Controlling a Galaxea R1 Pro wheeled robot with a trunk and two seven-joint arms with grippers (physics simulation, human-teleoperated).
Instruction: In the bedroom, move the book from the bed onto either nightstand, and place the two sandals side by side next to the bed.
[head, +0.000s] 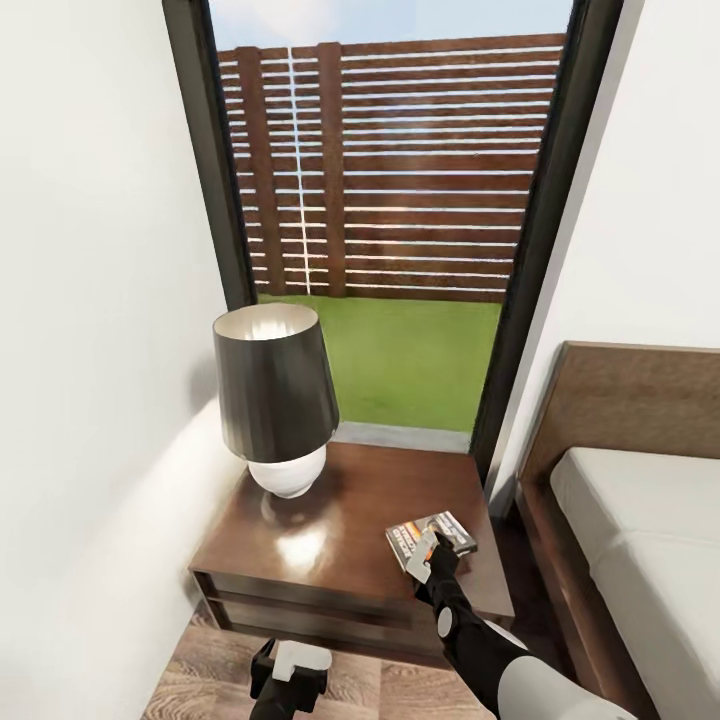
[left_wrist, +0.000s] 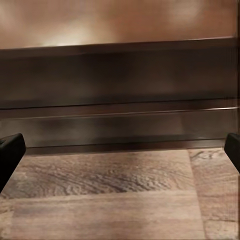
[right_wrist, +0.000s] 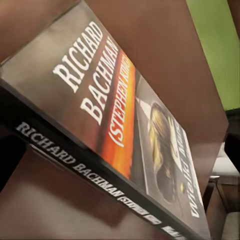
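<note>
Nightstand (head: 330, 540): dark-brown glossy cabinet, set against the window (head: 390, 200), left of the bed (head: 640, 520).
Lamp (head: 275, 400): dark shade, white base, on the nightstand's far left part.
Book (head: 432, 538): on or just over the nightstand top at its near right corner; cover reads "Richard Bachman" (right_wrist: 115, 115).
Right gripper (head: 428, 556): jaws spread wide over the book.
Left gripper (head: 288, 672): low over the wood-plank floor (left_wrist: 110, 200) before the nightstand front, jaws spread.
</note>
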